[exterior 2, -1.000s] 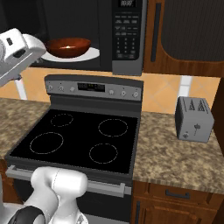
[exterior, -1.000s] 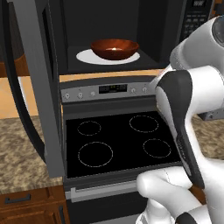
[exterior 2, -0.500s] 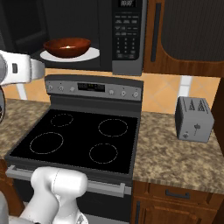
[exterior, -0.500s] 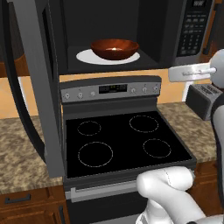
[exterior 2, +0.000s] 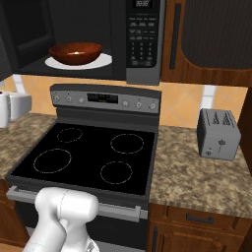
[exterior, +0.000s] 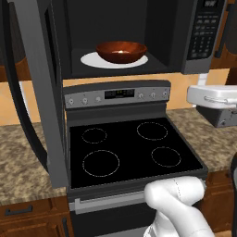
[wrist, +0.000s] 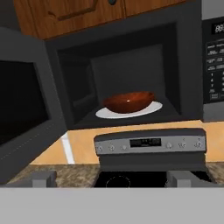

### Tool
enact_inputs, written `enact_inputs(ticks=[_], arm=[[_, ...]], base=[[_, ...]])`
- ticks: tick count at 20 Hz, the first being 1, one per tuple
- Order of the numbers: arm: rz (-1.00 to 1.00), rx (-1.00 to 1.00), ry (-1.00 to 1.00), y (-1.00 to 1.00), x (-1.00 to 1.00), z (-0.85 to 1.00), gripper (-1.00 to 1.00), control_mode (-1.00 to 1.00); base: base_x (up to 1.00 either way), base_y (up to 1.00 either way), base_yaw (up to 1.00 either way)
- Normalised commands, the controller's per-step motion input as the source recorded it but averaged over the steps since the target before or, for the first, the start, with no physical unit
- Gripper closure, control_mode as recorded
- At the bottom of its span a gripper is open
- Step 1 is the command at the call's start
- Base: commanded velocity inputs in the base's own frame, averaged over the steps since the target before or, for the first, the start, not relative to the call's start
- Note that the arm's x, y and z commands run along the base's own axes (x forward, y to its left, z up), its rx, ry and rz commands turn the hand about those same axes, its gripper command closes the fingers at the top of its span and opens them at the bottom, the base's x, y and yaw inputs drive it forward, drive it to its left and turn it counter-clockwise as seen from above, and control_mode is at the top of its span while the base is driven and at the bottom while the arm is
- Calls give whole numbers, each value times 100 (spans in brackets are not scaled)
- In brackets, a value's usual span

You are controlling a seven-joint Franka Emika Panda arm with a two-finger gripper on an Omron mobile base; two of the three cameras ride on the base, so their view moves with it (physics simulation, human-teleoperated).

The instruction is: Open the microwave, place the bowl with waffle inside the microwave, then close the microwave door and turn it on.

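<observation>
Nearest, in the hand view, two grey fingers (wrist: 43,178) at the bottom edge, set wide apart with nothing between them. Below and ahead, one black stove (exterior: 134,148) with four rings, let into the speckled bench (exterior 2: 197,172); one small grey toaster (exterior 2: 218,134) upright near the bench's right back edge, well apart from the stove. Along the stove's back edge, one grey control panel (exterior 2: 106,97) with knobs and a dark display. Above it, one microwave (exterior 2: 142,34), long axis running left to right, opening facing out over the stove, keypad at its right end. One microwave door (exterior: 39,88) swung fully out to the left, standing edge-on beside the stove's left edge, curved handle bar on its outer face. Farthest in, one white plate (exterior: 92,60) on the microwave floor, with one reddish-brown bowl (exterior: 121,50) upright on its middle, well inside the cavity; a pale glint at the bowl's centre, waffle itself too small to make out.
</observation>
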Motion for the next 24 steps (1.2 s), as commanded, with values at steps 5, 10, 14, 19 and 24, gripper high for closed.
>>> enact_inputs(ticks=[5,10,14,19,24], arm=[[0,1,-22,7,-72,10,-100,-100],[-2,0,-27,21,-92,-2,-100,-100],[-11,0,-11,29,-55,0,-100,-100],[-13,0,0,54,-34,-2,-100,-100],[-8,0,-1,58,-58,-4,-100,-100]], base=[[0,0,0],[0,0,0],[0,0,0],[0,0,0],[0,0,0]])
